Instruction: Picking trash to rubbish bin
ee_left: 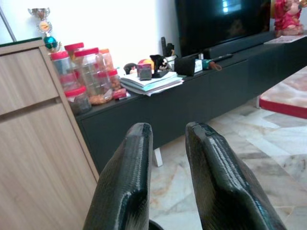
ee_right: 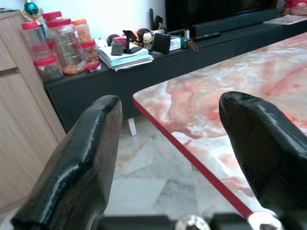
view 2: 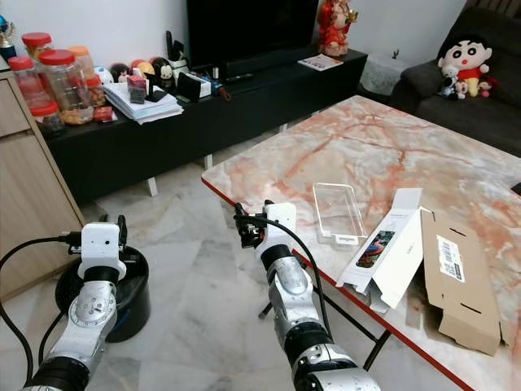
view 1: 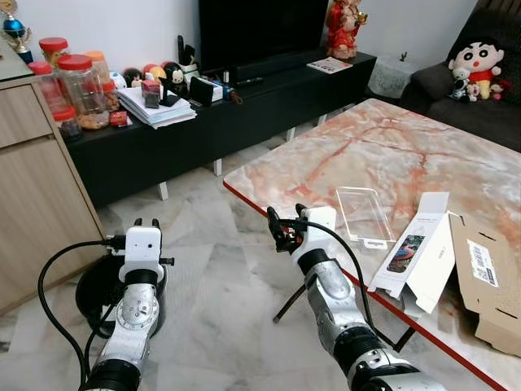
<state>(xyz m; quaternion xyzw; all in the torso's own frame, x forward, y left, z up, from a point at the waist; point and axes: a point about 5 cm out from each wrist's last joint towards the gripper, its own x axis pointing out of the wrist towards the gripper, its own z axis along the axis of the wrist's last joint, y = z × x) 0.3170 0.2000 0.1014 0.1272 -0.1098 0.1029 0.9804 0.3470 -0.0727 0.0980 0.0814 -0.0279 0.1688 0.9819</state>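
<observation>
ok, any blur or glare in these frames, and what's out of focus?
Eye views: sharp, evenly lit, no motion blur; soft sheen on the marble table and the clear plastic tray. Left wrist view: hand fingers close and soft, TV showing a small bright reflection. Right wrist view: fingers large and slightly soft, jars behind reasonably clear.

The left pincer (ee_left: 168, 143), fingers slightly parted and apparently empty, faces a black cabinet (ee_left: 201, 91) holding red-lidded jars (ee_left: 88, 72).

Clear tray (view 1: 363, 213) and boxes (view 1: 444, 257) lie on table (view 1: 326, 155).
</observation>
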